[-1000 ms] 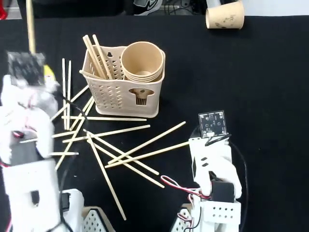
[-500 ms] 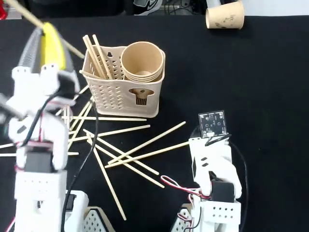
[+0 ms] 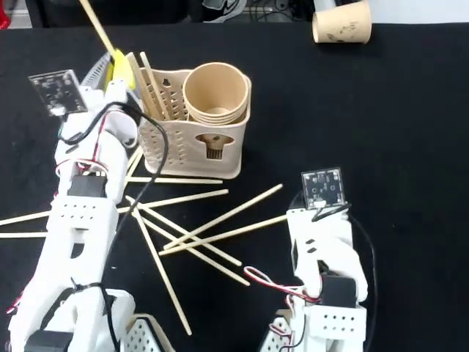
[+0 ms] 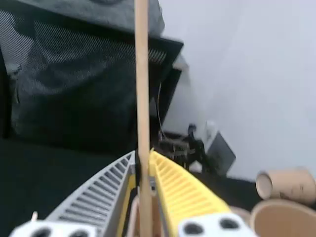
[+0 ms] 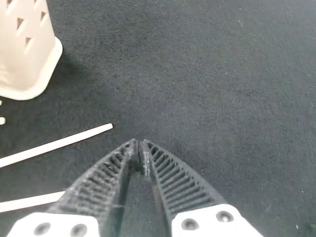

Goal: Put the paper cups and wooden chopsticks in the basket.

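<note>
My left gripper (image 3: 110,67) is raised beside the cream basket's (image 3: 183,143) left wall, shut on one wooden chopstick (image 3: 97,28) that sticks up and away past the table's far edge. In the left wrist view that chopstick (image 4: 142,98) stands clamped between the grey and yellow fingers (image 4: 170,180). The basket holds stacked paper cups (image 3: 215,92) and several chopsticks (image 3: 146,84). Several more chopsticks (image 3: 198,235) lie scattered in front of it. A paper cup (image 3: 341,24) lies on its side at the far edge. My right gripper (image 5: 139,148) rests shut and empty above the black cloth.
The right arm's base (image 3: 322,271) stands at the front right of the black table. A loose chopstick tip (image 5: 59,143) and the basket's corner (image 5: 24,54) lie near the right gripper. Open cloth spreads to the right of the basket.
My left arm swung from the table's left edge up and toward the basket, carrying the chopstick, whose held end now sits by the basket's left rim. The right arm stayed still.
</note>
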